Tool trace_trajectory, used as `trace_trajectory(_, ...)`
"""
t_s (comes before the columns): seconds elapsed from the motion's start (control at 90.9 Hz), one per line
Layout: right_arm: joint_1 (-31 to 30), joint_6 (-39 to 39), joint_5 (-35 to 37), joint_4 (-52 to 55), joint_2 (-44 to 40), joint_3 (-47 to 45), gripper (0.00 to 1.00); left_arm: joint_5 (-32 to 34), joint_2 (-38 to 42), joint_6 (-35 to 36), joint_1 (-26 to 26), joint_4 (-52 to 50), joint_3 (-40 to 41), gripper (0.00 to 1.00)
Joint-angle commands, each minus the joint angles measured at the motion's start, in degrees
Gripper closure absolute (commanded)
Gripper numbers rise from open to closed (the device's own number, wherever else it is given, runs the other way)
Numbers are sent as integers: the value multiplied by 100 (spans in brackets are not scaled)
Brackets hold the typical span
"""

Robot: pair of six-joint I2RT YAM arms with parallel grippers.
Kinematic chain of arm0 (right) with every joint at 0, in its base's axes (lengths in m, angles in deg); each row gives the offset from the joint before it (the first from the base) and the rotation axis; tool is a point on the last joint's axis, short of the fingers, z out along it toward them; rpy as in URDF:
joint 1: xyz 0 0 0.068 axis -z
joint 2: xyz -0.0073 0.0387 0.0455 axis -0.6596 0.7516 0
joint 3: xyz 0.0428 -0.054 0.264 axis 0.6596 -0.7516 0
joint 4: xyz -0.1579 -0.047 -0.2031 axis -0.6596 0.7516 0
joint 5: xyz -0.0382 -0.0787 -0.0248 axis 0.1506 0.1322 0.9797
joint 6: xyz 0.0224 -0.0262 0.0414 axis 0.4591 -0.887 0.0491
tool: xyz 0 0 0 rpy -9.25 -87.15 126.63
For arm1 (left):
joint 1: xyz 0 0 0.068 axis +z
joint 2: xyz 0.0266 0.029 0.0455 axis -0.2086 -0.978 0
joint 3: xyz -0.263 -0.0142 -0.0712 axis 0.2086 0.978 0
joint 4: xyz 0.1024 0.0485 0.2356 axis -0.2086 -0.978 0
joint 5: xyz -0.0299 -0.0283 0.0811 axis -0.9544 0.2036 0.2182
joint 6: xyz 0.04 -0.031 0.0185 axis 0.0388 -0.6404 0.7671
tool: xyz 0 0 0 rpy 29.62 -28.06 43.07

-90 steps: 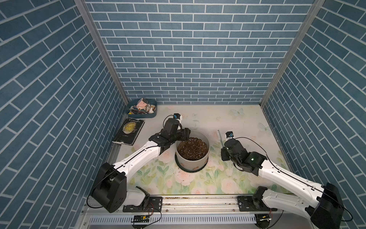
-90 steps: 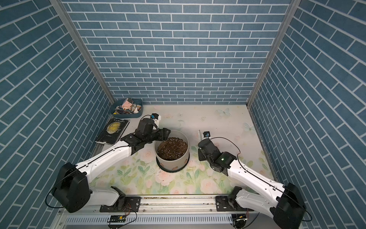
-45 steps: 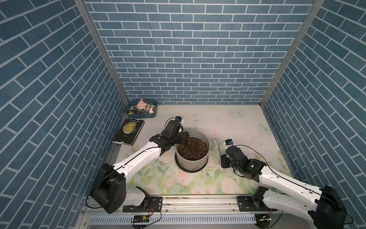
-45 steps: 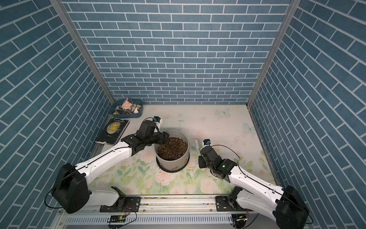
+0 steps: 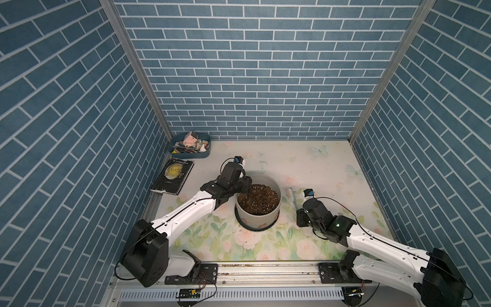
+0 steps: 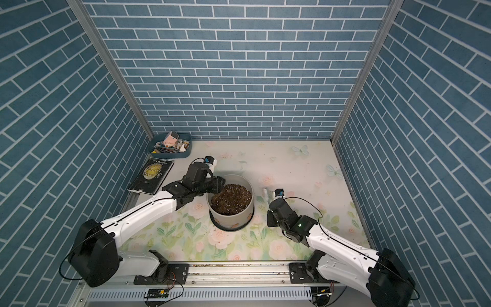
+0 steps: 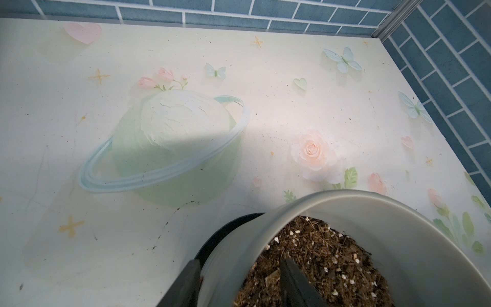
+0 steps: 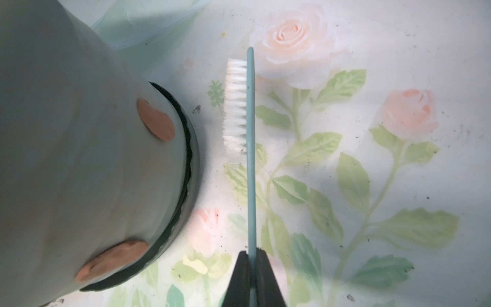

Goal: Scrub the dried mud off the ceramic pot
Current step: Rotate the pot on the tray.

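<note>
2 dried mud blobs (image 8: 156,122) on ceramic pot (image 8: 66,146): right wrist view, not left

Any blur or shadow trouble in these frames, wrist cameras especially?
Right wrist view: the teal brush bristles are sharp, but the ceramic pot wall is soft and the lower dried mud blob smears. Left wrist view: a shadow darkens the near mat; the fingers are dark and blurry. Both top views: evenly lit, sharp.
</note>
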Motion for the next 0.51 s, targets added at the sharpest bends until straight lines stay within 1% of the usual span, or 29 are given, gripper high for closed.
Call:
trace_trajectory(0.0, -27, 206, -6, -100, -167, -67, 100, 30, 29, -46, -29, 81, 89, 50)
trace_trajectory(0.242, -79, 265, -77, -158, -477, -338, 100, 157, 16, -99, -32, 55, 129, 58)
trace_trajectory(0.352, -77, 283, -68, -158, -554, -376, 100, 205, -18, -140, -28, 7, 131, 65)
trace_trajectory(0.495, -89, 286, -43, -158, -567, -382, 100, 279, -16, -204, -29, 9, 106, 68)
